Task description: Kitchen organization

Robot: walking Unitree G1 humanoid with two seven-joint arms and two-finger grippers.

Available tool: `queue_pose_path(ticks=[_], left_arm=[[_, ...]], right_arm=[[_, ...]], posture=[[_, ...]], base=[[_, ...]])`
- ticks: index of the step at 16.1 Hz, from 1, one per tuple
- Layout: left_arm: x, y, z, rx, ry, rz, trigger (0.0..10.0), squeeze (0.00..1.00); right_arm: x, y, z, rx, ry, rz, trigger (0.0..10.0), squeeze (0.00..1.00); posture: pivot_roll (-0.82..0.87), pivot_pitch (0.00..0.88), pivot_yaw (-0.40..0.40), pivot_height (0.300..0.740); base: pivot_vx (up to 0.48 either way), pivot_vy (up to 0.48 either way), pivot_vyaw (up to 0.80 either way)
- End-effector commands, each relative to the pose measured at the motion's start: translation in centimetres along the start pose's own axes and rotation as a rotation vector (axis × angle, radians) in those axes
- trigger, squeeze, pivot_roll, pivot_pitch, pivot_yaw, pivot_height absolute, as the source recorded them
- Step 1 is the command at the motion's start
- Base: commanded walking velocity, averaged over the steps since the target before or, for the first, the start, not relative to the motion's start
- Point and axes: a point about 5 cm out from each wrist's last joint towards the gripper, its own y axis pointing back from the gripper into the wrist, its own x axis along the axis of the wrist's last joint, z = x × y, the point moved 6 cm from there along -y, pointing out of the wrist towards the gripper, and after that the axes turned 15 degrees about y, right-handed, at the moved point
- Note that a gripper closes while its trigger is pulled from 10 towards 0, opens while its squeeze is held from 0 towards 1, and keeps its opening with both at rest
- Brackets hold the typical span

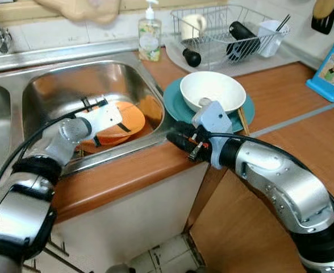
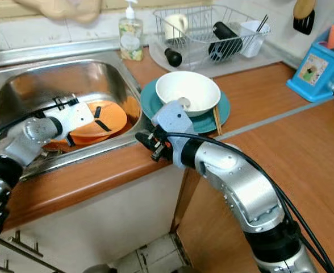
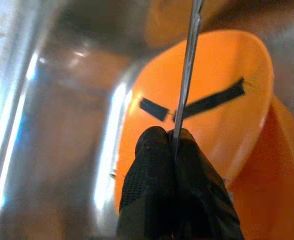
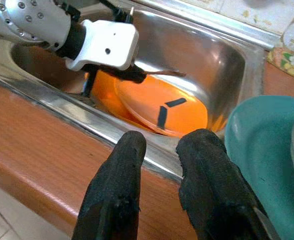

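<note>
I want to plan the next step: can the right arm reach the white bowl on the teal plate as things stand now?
Probably yes. The right gripper hovers open at the counter edge beside the teal plate, and the white bowl sits just behind its wrist with a spoon in it. The arm would need to pull back and turn first.

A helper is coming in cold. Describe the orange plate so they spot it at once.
Find the steel sink left of the wooden counter. The orange plate leans inside it, on another orange dish, with the left gripper over it. It alone carries two black tape strips; the teal plate with the white bowl sits on the counter.
</note>
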Motion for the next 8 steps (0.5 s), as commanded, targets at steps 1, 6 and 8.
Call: queue_pose_path(ticks=[1, 6, 8], left_arm=[[0.3, -0.2, -0.1, -0.003, -0.013, -0.007, 10.0, 0.0], [-1.5, -0.4, 1.3, -0.085, -0.04, -0.096, 10.0, 1.0], [-1.3, -0.4, 0.9, -0.069, -0.02, -0.083, 10.0, 1.0]], right_arm=[[-0.2, -0.1, 0.1, -0.015, 0.007, -0.008, 10.0, 0.0], [-0.8, -0.3, 0.3, -0.046, 0.015, -0.028, 10.0, 0.0], [-0.7, -0.3, 0.4, -0.054, 0.015, -0.021, 10.0, 0.04]], posture=[[-0.15, 0.0, -0.019, 0.74], [-0.15, 0.0, -0.016, 0.74], [-0.15, 0.0, -0.017, 0.74]], base=[[0.0, 0.0, 0.0], [0.0, 0.0, 0.0], [0.0, 0.0, 0.0]])
